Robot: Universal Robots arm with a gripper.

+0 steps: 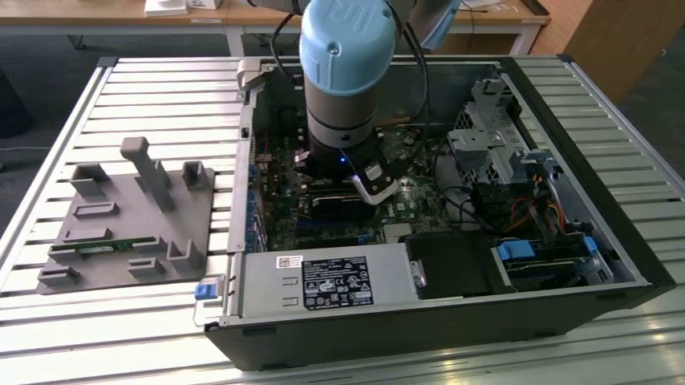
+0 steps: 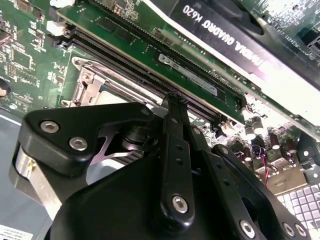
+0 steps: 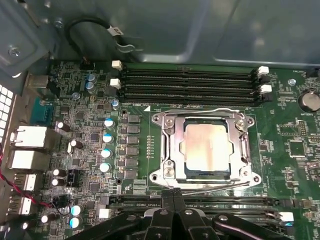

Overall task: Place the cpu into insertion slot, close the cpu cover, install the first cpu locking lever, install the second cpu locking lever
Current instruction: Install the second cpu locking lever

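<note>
We see the end effector [image 3: 174, 192] with its fingers pressed together and holding nothing, its tips just beside the near edge of the insertion slot [image 3: 172, 172] on the green motherboard [image 3: 285, 135]. The cpu [image 3: 206, 148] lies flat inside that slot, and the cpu cover [image 3: 167, 145] is folded down around it, its cut-out framing the silver top. A thin wire locking lever [image 3: 210, 189] runs along the slot's edge nearest the fingers. In the exterior view the arm [image 1: 342, 72] reaches down into the open computer case [image 1: 599, 160], which rests on the slatted bench [image 1: 64, 128].
</note>
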